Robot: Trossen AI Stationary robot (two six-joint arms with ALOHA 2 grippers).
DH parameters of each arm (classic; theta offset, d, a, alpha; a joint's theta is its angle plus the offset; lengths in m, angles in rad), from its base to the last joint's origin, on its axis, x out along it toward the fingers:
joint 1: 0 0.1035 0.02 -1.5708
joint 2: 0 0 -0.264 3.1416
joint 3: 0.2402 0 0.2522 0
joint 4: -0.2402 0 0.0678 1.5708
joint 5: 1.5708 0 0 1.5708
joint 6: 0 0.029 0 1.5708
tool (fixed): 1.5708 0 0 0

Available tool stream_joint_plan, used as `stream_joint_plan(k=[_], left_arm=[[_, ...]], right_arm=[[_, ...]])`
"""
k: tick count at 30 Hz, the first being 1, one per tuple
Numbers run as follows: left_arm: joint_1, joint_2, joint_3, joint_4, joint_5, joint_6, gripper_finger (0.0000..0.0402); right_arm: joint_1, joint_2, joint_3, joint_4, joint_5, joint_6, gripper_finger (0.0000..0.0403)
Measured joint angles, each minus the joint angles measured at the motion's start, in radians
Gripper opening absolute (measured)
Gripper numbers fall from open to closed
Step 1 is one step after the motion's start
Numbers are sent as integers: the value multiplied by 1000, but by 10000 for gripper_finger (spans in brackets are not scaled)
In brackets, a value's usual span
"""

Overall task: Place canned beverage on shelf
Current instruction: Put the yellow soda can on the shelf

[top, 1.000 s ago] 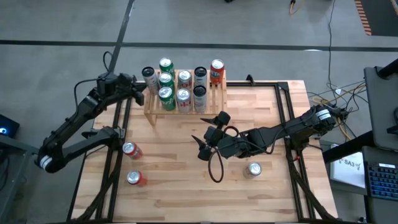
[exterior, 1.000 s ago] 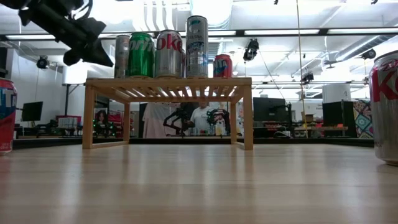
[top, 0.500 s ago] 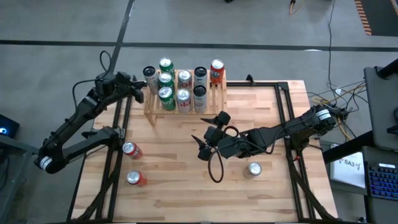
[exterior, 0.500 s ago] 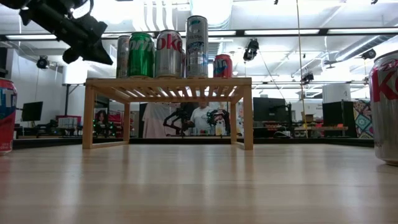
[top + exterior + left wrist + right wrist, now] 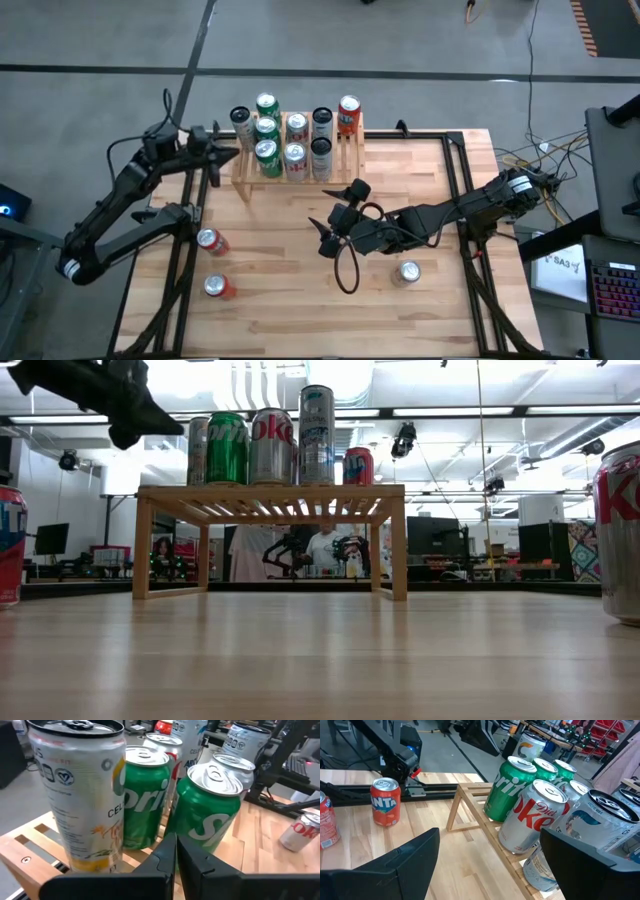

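Shelf [image 5: 298, 165]: nine cans are being carried upright on it, three cans [image 5: 212, 242] are being left on the surface [image 5: 290, 280]; left claw [image 5: 222, 155] is being kept pressed together, empty, beside the shelf; right claw [image 5: 335, 228] is being held spread, empty, mid-surface.

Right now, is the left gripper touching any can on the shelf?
Apart. In the high view the left gripper, shut, sits off the shelf's left end, with a clear gap to the nearest can, the tall white can.
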Motion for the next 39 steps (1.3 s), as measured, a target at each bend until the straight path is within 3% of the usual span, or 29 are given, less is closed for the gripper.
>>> stream_joint_plan(k=[17,39], left_arm=[[-6,118,0,100,-76,-52,0],[-6,155,0,122,-167,-59,0]], right_arm=[[-4,0,0,-3,2,9,331],[-4,0,0,-15,2,10,331]])
